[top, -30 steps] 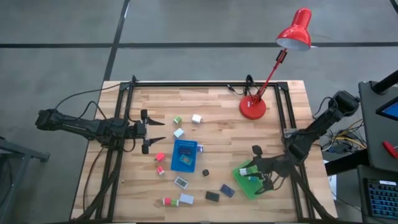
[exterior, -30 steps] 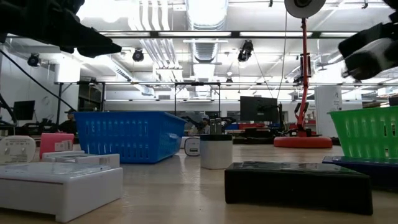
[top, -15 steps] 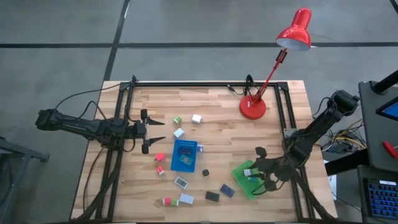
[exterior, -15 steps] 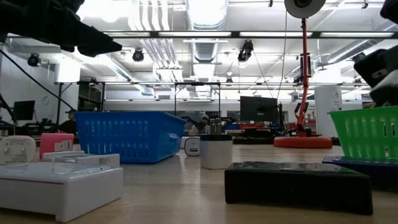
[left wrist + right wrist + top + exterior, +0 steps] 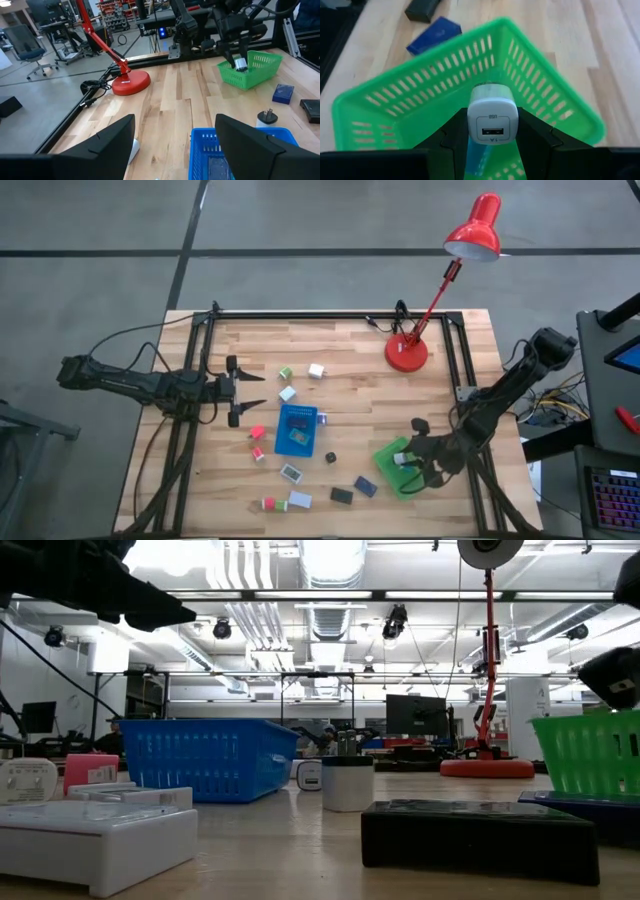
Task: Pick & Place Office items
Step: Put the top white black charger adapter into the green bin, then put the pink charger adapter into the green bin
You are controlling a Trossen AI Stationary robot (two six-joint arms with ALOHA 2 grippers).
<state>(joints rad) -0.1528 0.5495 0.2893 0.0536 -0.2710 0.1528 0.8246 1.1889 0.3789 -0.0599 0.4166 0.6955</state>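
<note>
right gripper [image 5: 492, 131]: gripping white USB charger [image 5: 492, 117], hovering over green tray [image 5: 560, 95]
left gripper [image 5: 247, 391]: waiting far left, fingers apart, empty
progress: most office items [image 5: 300, 500] lying loose, still needing sorting

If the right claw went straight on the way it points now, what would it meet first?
Most likely the inside of the green basket. The right claw, shut on a white USB charger block, points down into it; how deep the basket floor lies is unclear.

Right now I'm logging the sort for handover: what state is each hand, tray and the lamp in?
Right hand: shut on white USB charger, above the green tray.
Left hand: open, empty, waiting.
Blue tray: upright, holding items.
Red lamp: standing; lit or not, unclear.
</note>
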